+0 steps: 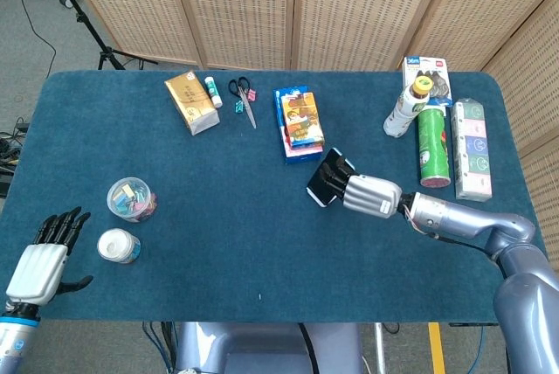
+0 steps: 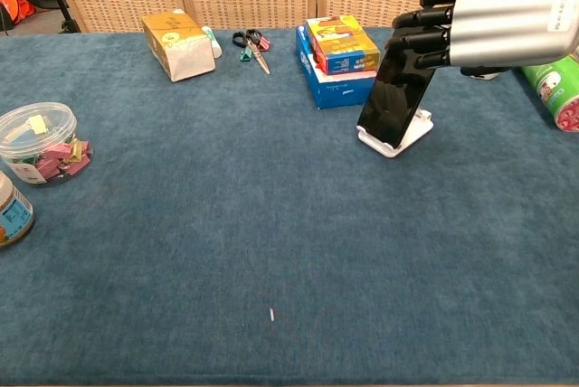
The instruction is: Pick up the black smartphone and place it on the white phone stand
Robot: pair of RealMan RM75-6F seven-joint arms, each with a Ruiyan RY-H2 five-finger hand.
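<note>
While the black smartphone (image 2: 393,98) leans tilted back on the white phone stand (image 2: 400,136), the right hand (image 2: 493,21) hangs just right of its top edge, dark fingers (image 2: 425,39) extended toward the glass; the chest view shows them at the phone's upper corner, but whether they touch it I cannot tell. They are spread and grasp nothing.

The phone is a flat glossy slab, the stand a small smooth plastic cradle with a lip at the front, sitting on the soft blue felt of the table (image 2: 271,224). Just behind the stand lies a stack of colourful flat boxes (image 2: 339,57). Further left of the stand, along the far edge, are black-handled scissors (image 2: 251,46) and a tan cardboard carton (image 2: 178,43).

Well left of the stand, about midway between the front and back edges, a clear round plastic tub (image 2: 38,143) holds small pastel pieces, pink and yellow, and a round jar (image 1: 118,245) with a white lid sits beside it.

The head view alone shows the left hand (image 1: 39,260) at the table's near-left corner, fingers straight and released, empty. It also shows, right of the stand, a green tube (image 1: 432,147) lying on its side, a white bottle (image 1: 406,110) and a long pale box (image 1: 472,148).
</note>
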